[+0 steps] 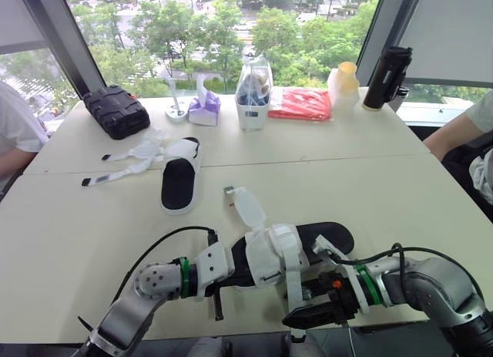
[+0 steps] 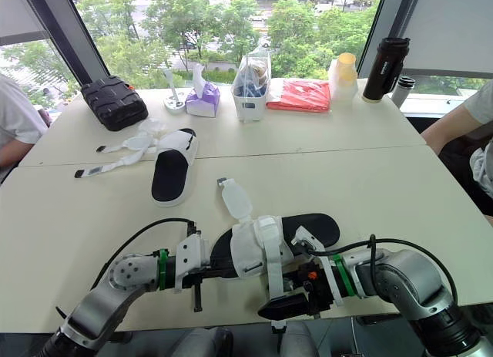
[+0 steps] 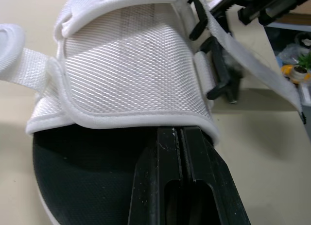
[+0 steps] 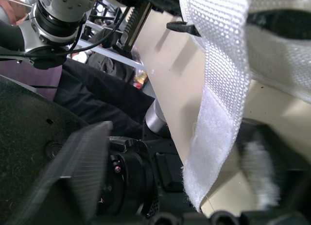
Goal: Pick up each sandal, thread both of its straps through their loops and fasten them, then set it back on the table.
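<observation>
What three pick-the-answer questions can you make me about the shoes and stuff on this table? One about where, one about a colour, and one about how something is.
1. Where is the far sandal?
A) lying on the table, beyond the near sandal, toward the robot's left
B) on a windowsill
C) hanging from a hook

2. What colour is the tissue box?
A) green
B) purple
C) orange

3. How are the far sandal's straps?
A) fastened through their loops
B) tied in a knot
C) undone and spread out on the table

Answers:
1 A, since it rests flat on the tabletop behind the near one.
2 B, since the box under the white tissue is purple.
3 C, since both straps trail loose, away from the sandal.
</observation>
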